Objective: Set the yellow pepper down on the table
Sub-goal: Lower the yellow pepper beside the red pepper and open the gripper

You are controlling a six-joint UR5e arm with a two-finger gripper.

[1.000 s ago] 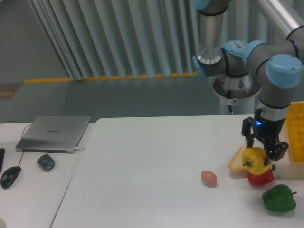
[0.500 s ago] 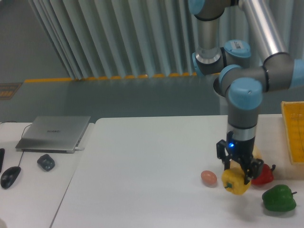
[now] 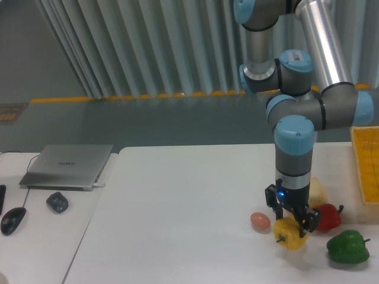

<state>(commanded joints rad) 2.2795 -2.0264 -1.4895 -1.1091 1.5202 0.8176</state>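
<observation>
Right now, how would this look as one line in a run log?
gripper: shut on pepper | pepper: low over table, beside egg | release: not yet

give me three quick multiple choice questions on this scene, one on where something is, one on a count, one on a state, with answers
1. Where is the egg?
A. on the white table, left of the yellow pepper
B. inside the yellow crate
C. on the laptop

2. How many peppers show?
A. one
B. three
C. five

3. What is the tool doing?
A. hanging open and empty
B. shut on the yellow pepper
C. shut on the egg

Answers:
1. A: the egg lies on the table, just left of the yellow pepper.
2. B: yellow, the red pepper and the green pepper.
3. B: the black fingers close on the yellow pepper's top.
</observation>
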